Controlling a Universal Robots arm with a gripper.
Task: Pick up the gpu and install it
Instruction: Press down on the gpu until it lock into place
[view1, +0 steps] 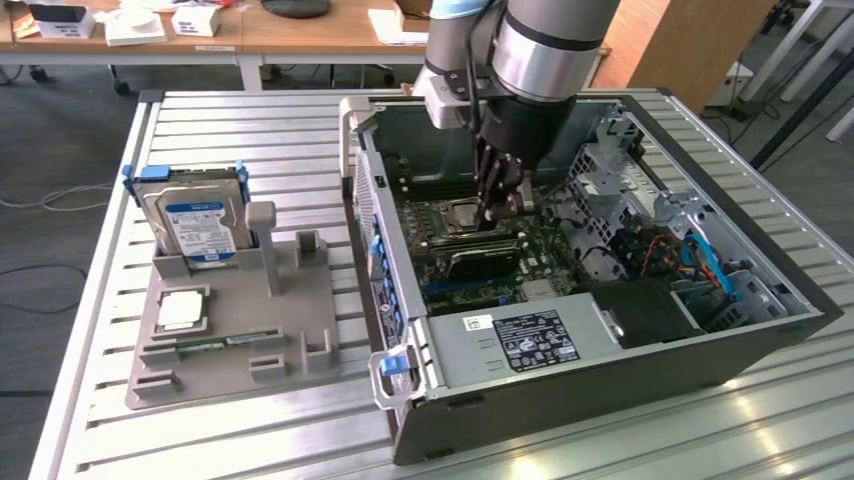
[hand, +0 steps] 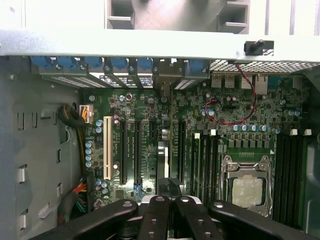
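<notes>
The pincer (view1: 502, 203) is down inside the open computer case (view1: 747, 345), low over the green motherboard (view1: 497, 262). In the wrist view its black fingers (hand: 152, 220) sit close together, pinched on the top edge of a thin dark card, the gpu (hand: 163, 167). The gpu stands on its edge among the long black slots (hand: 123, 150) of the motherboard. I cannot tell if it is pushed all the way into a slot.

Just beside the gpu, on the wrist view's right, are more long slots and then the square metal processor socket (hand: 247, 185). A thin red wire (hand: 235, 117) loops over the board near it. A white slot (hand: 107, 150) stands on the other side of the black ones.

In the exterior view the silver arm (view1: 541, 45) comes down from above into the case. At the near end of the case lies a grey power supply (view1: 527, 340) with a black label.

The case rests on a counter (view1: 80, 330) made of metal slats. On the exterior view's left, well apart from the case, is a grey holder tray (view1: 234, 325). A silver hard drive (view1: 198, 225) with a blue and white label stands upright at its far end. A square chip (view1: 180, 310) lies flat in the tray, and a slim green memory stick (view1: 207, 343) lies nearer.
</notes>
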